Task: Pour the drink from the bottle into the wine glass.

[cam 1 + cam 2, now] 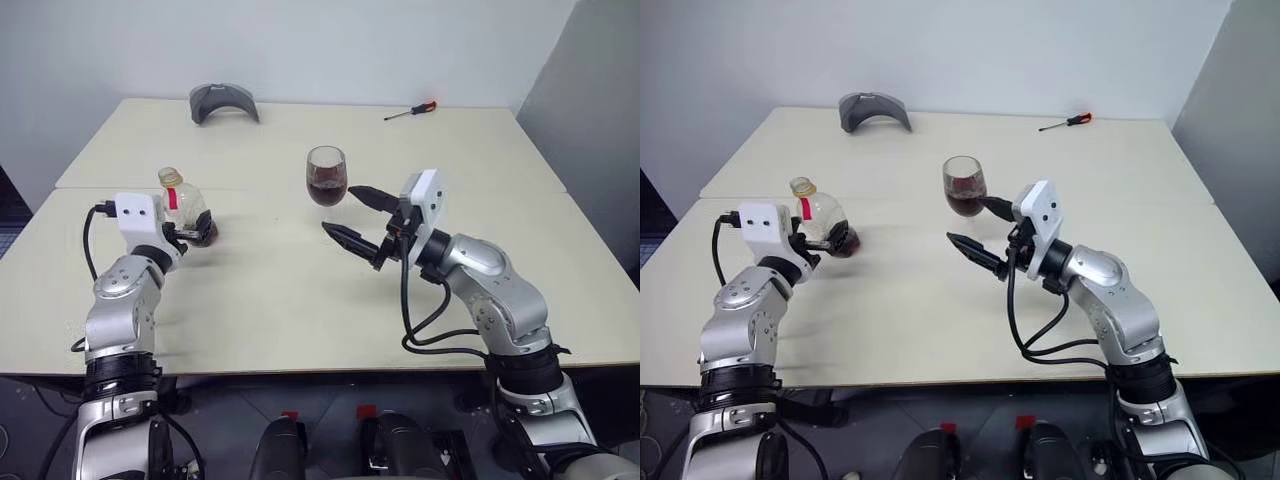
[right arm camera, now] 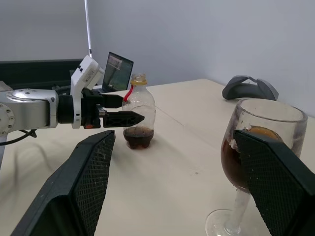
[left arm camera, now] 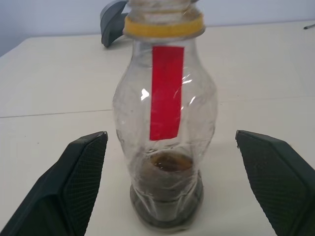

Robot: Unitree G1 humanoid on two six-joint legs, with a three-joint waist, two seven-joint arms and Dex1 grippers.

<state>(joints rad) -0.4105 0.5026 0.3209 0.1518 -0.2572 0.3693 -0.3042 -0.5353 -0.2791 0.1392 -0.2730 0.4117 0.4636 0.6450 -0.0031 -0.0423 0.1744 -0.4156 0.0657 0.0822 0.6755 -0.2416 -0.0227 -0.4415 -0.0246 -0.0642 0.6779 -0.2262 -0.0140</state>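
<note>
Dark drink [image 1: 326, 190] sits in the wine glass [image 1: 327, 162], little remains in the standing bottle [image 3: 165, 123], and both the left gripper [image 3: 182, 187] and the right gripper [image 1: 358, 218] have fingers wide apart, holding nothing.

My two arms are built of rounded silver-grey metal segments joined by black collars. Each wrist carries a white boxy camera housing; on the left one I see two small dark holes. A black cable loops from each housing back along its forearm. The left pincer [image 2: 115, 109] and the right pincer [image 1: 352, 214] each have two black tapered fingers [image 3: 78, 182], their inner pads finely cross-hatched.
</note>
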